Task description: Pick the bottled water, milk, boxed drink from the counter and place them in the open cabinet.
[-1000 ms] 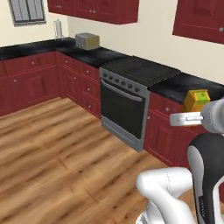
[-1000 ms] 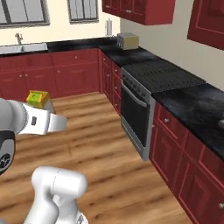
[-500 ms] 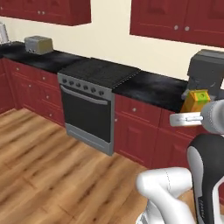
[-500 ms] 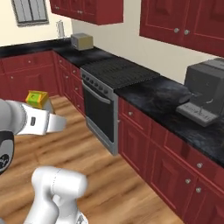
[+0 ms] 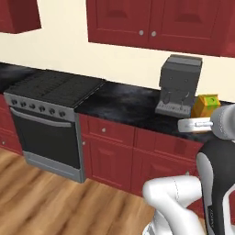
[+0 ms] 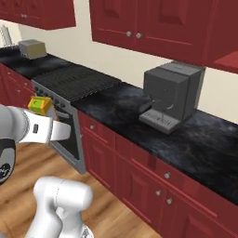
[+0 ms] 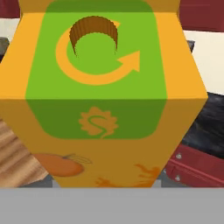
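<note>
My gripper [image 5: 201, 115] is shut on the boxed drink [image 5: 205, 105], an orange-yellow box with a green top, held upright in the air in front of the counter [image 5: 124, 103]. From the right base view the boxed drink [image 6: 40, 105] sits above my white hand, with the gripper [image 6: 44, 114] around its lower part. Close up, the boxed drink [image 7: 105, 96] shows its green face and orange arrow logo. A bare red shelf of the open cabinet [image 6: 228, 61] shows at the far right, above the counter [image 6: 200, 144]. The bottled water and the milk are out of view.
A grey coffee machine [image 5: 180, 85] [image 6: 169, 95] stands on the counter against the wall. A black stove [image 5: 48, 89] [image 6: 74, 81] lies to the left, a toaster [image 6: 31, 48] beyond it. Closed red wall cabinets [image 5: 151, 20] hang above. Wood floor [image 5: 41, 202] lies below.
The whole picture has shifted as the base moves along the counter: the stove slid left and the coffee machine came closer. The boxed drink stays in my gripper.
</note>
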